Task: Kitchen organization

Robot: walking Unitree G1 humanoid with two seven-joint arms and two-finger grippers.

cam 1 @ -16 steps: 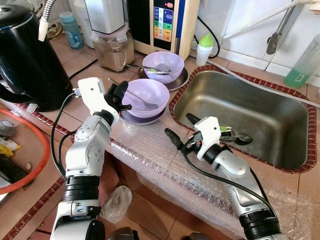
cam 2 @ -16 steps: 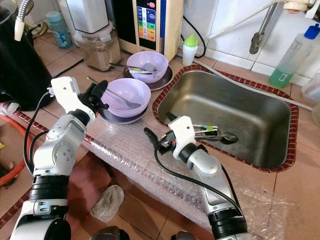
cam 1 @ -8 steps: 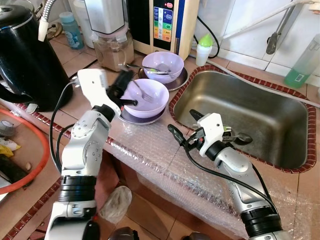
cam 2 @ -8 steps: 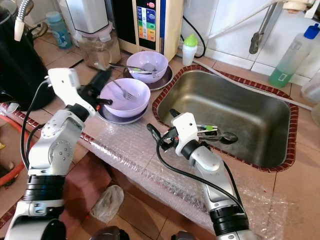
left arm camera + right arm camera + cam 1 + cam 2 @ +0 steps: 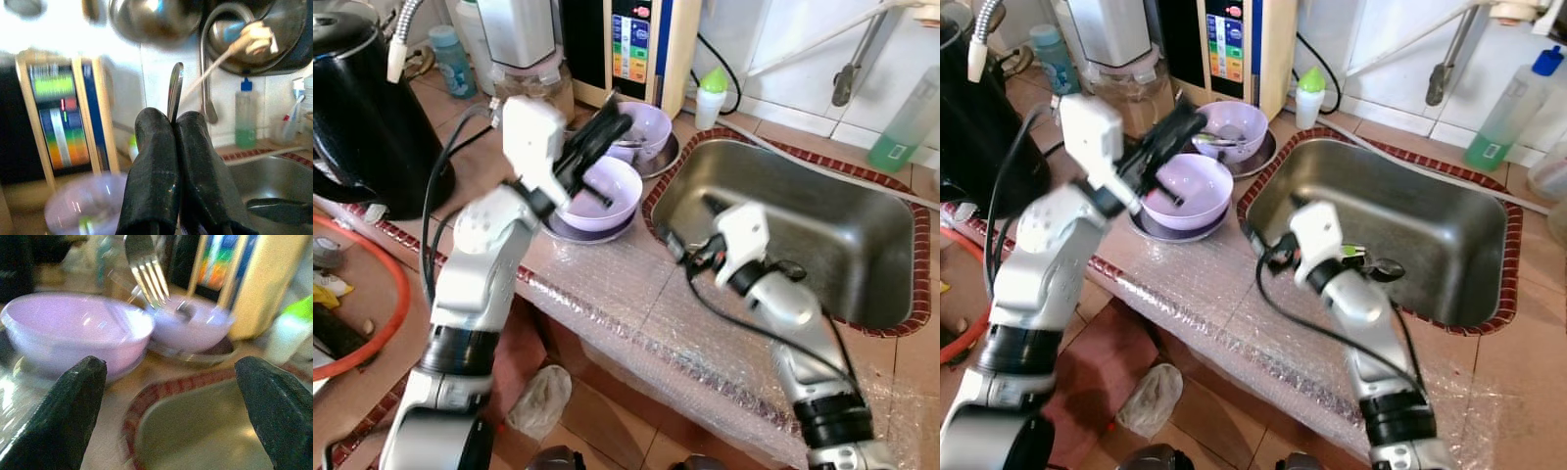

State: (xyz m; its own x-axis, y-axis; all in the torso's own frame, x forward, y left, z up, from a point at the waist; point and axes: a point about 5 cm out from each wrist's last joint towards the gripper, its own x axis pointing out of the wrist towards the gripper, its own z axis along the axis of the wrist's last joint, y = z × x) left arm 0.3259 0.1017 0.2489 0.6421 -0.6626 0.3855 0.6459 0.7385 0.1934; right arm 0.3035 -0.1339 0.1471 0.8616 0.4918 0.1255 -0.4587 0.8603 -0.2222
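Above the near purple bowl (image 5: 600,191), the left hand (image 5: 607,117) pinches a fork (image 5: 145,269); the right hand (image 5: 690,230) is spread.

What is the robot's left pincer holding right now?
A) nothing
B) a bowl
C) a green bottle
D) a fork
D: the left pincer is shut on a fork, raised above the near bowl.
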